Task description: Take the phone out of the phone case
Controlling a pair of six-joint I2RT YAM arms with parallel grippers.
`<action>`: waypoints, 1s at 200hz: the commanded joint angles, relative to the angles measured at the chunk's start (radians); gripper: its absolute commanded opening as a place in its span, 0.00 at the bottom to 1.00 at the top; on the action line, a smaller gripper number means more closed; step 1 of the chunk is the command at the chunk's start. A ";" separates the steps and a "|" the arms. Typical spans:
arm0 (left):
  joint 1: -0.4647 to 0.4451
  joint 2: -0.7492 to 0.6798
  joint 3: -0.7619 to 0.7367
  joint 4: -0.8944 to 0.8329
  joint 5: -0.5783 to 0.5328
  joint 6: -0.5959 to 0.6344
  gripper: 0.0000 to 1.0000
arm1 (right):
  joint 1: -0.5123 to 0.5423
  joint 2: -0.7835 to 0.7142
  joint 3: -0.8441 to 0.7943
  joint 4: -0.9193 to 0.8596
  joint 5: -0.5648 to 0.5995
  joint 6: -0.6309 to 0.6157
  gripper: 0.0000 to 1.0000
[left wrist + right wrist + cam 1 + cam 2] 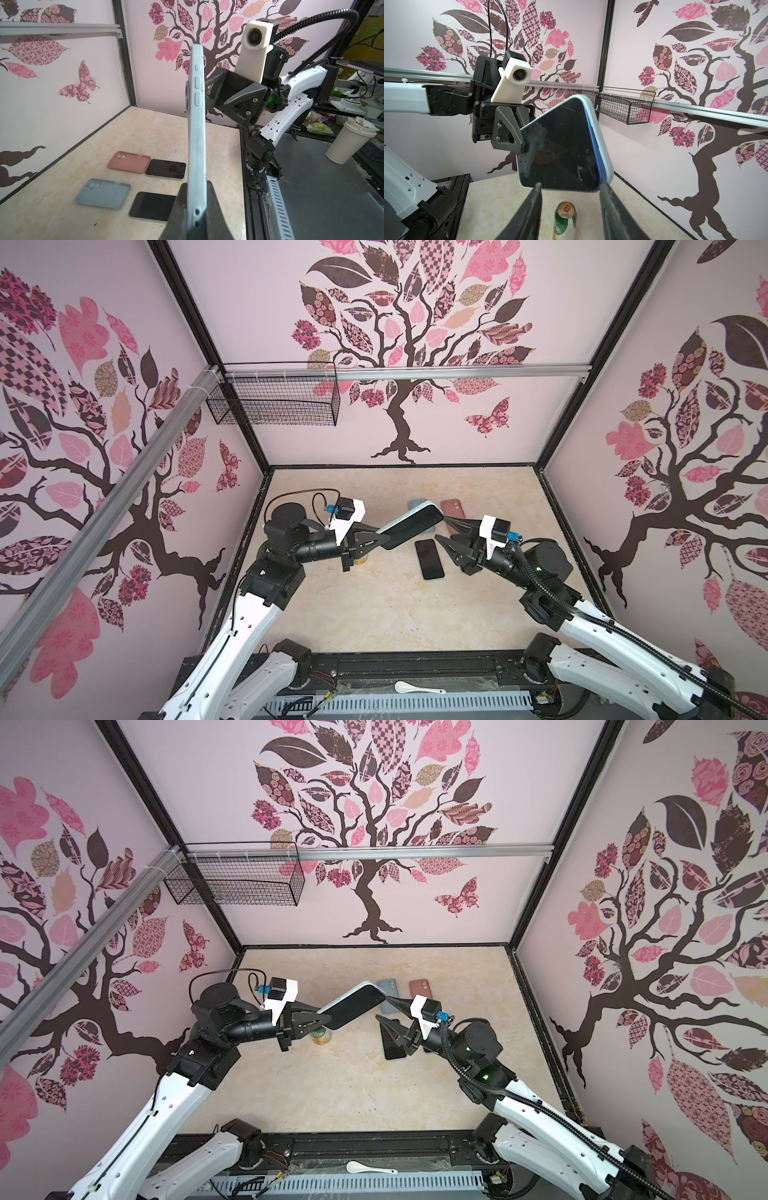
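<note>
The left gripper [384, 537] was clenched on the lower end of the phone [562, 149], which sat fully inside its phone case [196, 124] and was lifted above the table [374, 614], near the middle of both top views. The case was pale blue, matte and rubbery, with rounded corners and raised oblong buttons on its thin edge. The screen was a flat glossy black glass with some smears.

The right gripper [441, 529] stood released, with its two black wedge-shaped fingers spread apart at the upper end of the phone. Whether the tips touched the case, I cannot tell.

The table had a beige, marble-like surface. On it, in the lower left of the left wrist view, lay an empty blue case [102, 193] just beside a bare phone [152, 206], and a pink case [128, 165] just beside a second bare phone [166, 168].

A green and gold can [564, 220] with a shiny pull-tab top stood upright at the bottom of the right wrist view. In both top views the left gripper hid most of it. The lifted phone covered part of the empty blue case there, and the right gripper hid the second bare phone. The left wrist view showed only the edge of the case.
</note>
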 commanded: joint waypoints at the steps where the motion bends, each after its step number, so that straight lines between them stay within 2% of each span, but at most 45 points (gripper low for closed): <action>1: -0.007 0.003 0.019 0.026 0.042 0.006 0.00 | 0.003 0.000 0.025 0.041 -0.023 0.012 0.48; 119: -0.035 0.047 0.053 -0.072 0.139 0.079 0.00 | 0.002 0.016 0.037 0.058 -0.053 0.035 0.47; 151: -0.035 0.050 0.059 -0.081 0.109 0.077 0.00 | 0.003 0.025 0.039 0.070 -0.208 0.029 0.47; 173: -0.039 0.064 0.063 -0.082 0.135 0.078 0.00 | 0.002 0.053 0.055 0.095 -0.318 0.059 0.47; 200: -0.052 0.079 0.073 -0.107 0.161 0.096 0.00 | 0.003 0.069 0.076 0.085 -0.306 0.059 0.47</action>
